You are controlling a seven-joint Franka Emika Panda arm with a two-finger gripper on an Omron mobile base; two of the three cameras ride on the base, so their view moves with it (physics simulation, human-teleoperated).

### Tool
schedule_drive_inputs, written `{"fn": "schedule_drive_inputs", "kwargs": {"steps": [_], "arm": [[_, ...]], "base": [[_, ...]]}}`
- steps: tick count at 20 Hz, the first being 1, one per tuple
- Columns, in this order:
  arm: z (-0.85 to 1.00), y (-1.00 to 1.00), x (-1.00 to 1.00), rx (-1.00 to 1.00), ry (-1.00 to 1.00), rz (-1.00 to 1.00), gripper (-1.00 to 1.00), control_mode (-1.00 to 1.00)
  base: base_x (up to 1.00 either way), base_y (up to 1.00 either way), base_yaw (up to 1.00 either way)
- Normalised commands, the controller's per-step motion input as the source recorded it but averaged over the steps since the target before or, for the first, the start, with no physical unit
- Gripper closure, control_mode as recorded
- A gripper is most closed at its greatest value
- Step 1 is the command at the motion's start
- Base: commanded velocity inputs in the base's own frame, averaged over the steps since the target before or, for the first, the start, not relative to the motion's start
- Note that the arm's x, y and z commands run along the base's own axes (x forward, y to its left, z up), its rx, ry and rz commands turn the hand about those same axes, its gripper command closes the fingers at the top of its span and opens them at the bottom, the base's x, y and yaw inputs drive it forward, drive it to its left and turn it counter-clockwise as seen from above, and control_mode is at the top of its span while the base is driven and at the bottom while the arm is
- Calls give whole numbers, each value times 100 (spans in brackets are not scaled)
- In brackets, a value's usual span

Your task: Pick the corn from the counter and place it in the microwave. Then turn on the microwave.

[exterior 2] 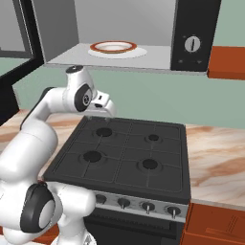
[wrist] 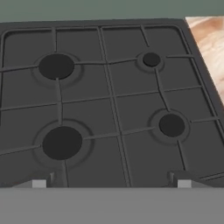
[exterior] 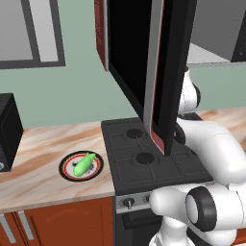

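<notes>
The bright-green corn [exterior: 84, 164] lies on a round black-and-red-rimmed plate [exterior: 72, 174] on the beige counter [exterior: 38, 144], left of the stove. Overhead, the microwave [exterior 2: 193, 28] stands with its door [exterior: 166, 72] swung open. A white turntable with a red-rimmed dish [exterior 2: 113, 47] sits inside it. My gripper [exterior 2: 106, 111] hangs over the back left of the black stovetop [exterior 2: 124, 153], well to the right of the corn. In the hand view the gripper [wrist: 110, 181] is open, fingertips [wrist: 39, 181] wide apart with nothing between them, looking down on the burners.
The open microwave door hangs low over the stovetop [exterior: 144, 156], between the arm and the corn. A smaller black box [exterior: 7, 129] stands at the counter's far left. More counter [exterior 2: 215, 158] runs right of the stove. Stove knobs [exterior 2: 147, 206] line its front.
</notes>
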Motion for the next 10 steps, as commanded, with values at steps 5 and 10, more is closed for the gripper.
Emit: {"fn": "schedule_drive_inputs", "kwargs": {"steps": [5, 10], "arm": [[-26, 0, 8, 0, 2, 0, -100, -100], [-24, 0, 6, 0, 2, 0, -100, -100]], "base": [[0, 0, 0], [0, 0, 0]]}}
